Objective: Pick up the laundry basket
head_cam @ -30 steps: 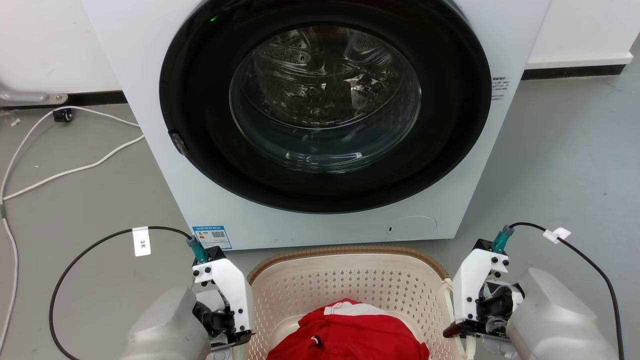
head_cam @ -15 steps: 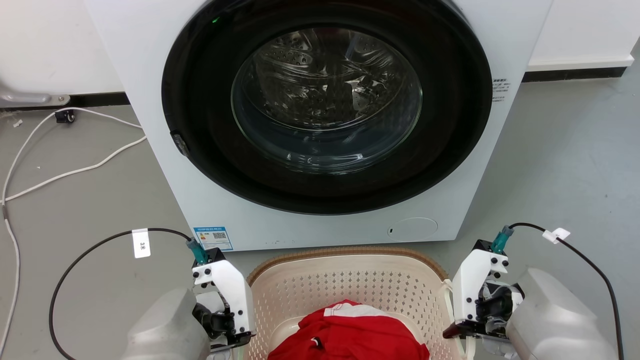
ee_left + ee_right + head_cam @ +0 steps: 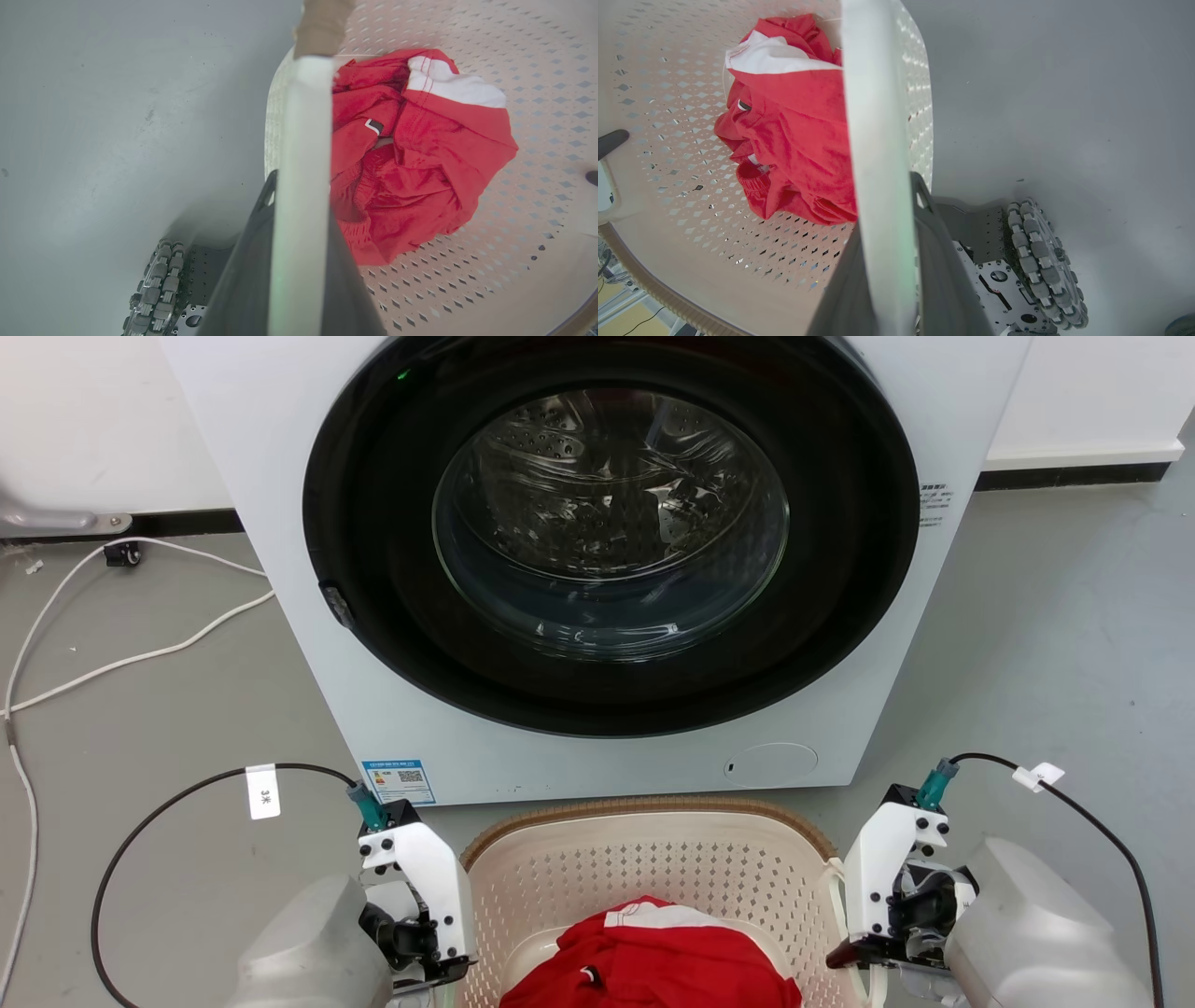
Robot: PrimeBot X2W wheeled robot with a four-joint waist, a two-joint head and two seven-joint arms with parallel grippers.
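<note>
Washer (image 3: 597, 569): white front-loader, round dark door shut, standing on grey floor (image 3: 1055, 644).
Laundry basket (image 3: 644, 821): just before washer's base, between both hands, brown rim toward washer.
Red garment (image 3: 653, 961): bunched inside basket, white patch on top.
Left hand (image 3: 299, 219): dark fingers clenched on basket's white left handle (image 3: 303, 116).
Right hand (image 3: 887, 224): likewise clenched on right handle (image 3: 873, 93).

The grey floor (image 3: 1055, 616) bears the white washer (image 3: 560, 767) and a loose white cable (image 3: 187, 644).
</note>
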